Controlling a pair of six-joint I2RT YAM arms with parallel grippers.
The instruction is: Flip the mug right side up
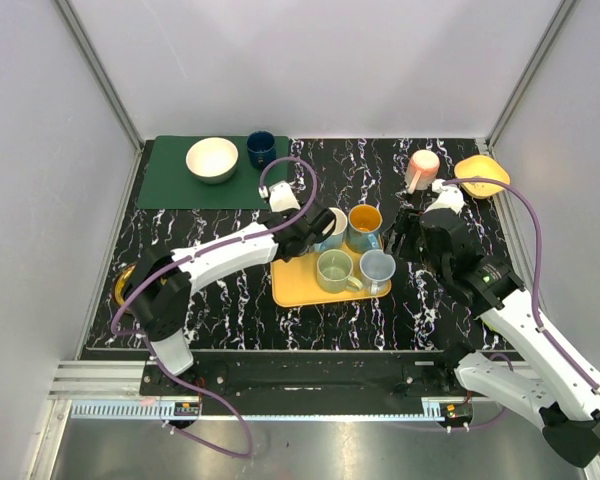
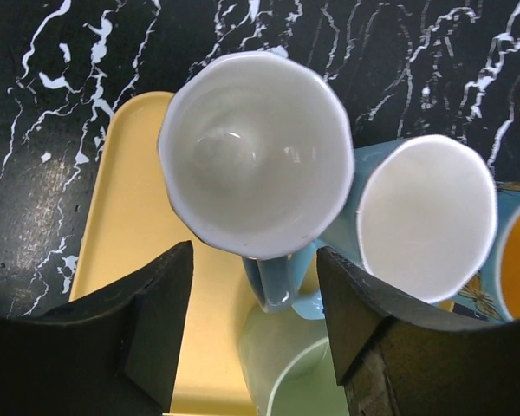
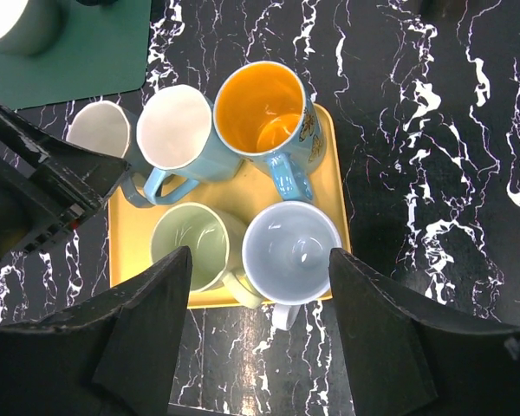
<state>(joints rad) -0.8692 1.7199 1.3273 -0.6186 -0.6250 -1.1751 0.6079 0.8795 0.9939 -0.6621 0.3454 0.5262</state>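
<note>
A pink mug point(image 1: 421, 168) stands on the black marble table at the back right, apparently rim down. A yellow tray point(image 1: 292, 291) holds several upright mugs. These include a grey-blue one point(image 2: 256, 152), a light blue one point(image 2: 425, 217), an orange-lined one point(image 3: 262, 108), a green one point(image 3: 191, 244) and a pale blue one point(image 3: 291, 254). My left gripper point(image 2: 254, 260) is open just above the grey-blue mug, with the mug's handle point(image 2: 273, 277) between the jaws. My right gripper point(image 3: 260, 260) is open and empty, high beside the tray's right side.
A green mat point(image 1: 170, 185) at the back left carries a cream bowl point(image 1: 212, 158) and a dark blue cup point(image 1: 261, 148). A yellow bowl point(image 1: 482, 175) sits beside the pink mug. A yellow object point(image 1: 123, 285) lies at the table's left edge.
</note>
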